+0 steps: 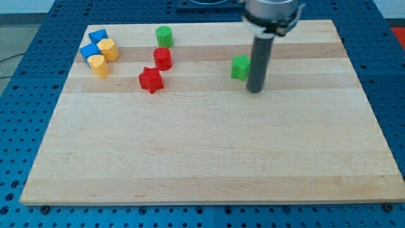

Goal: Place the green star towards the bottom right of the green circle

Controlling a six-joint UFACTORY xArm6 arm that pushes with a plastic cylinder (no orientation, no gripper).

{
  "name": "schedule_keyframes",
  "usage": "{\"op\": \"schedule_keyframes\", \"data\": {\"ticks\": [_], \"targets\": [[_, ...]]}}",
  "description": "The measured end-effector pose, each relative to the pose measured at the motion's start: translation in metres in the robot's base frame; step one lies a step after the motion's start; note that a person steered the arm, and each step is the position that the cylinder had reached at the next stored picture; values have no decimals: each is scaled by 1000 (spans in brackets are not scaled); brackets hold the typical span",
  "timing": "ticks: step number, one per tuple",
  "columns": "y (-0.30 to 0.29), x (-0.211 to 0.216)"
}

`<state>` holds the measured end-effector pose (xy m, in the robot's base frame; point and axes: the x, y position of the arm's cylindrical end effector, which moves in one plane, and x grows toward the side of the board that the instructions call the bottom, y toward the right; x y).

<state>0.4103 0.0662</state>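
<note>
The green star lies on the wooden board right of centre near the view's top. My tip stands just right of it and slightly lower, close to or touching its right side. The green circle, a short cylinder, stands far to the left near the board's top edge.
A red cylinder and a red star lie below the green circle. At the top left sit two blue blocks and two yellow blocks. Blue perforated table surrounds the board.
</note>
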Motion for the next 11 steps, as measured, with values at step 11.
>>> {"op": "schedule_keyframes", "data": {"ticks": [11], "targets": [[-81, -217]]}}
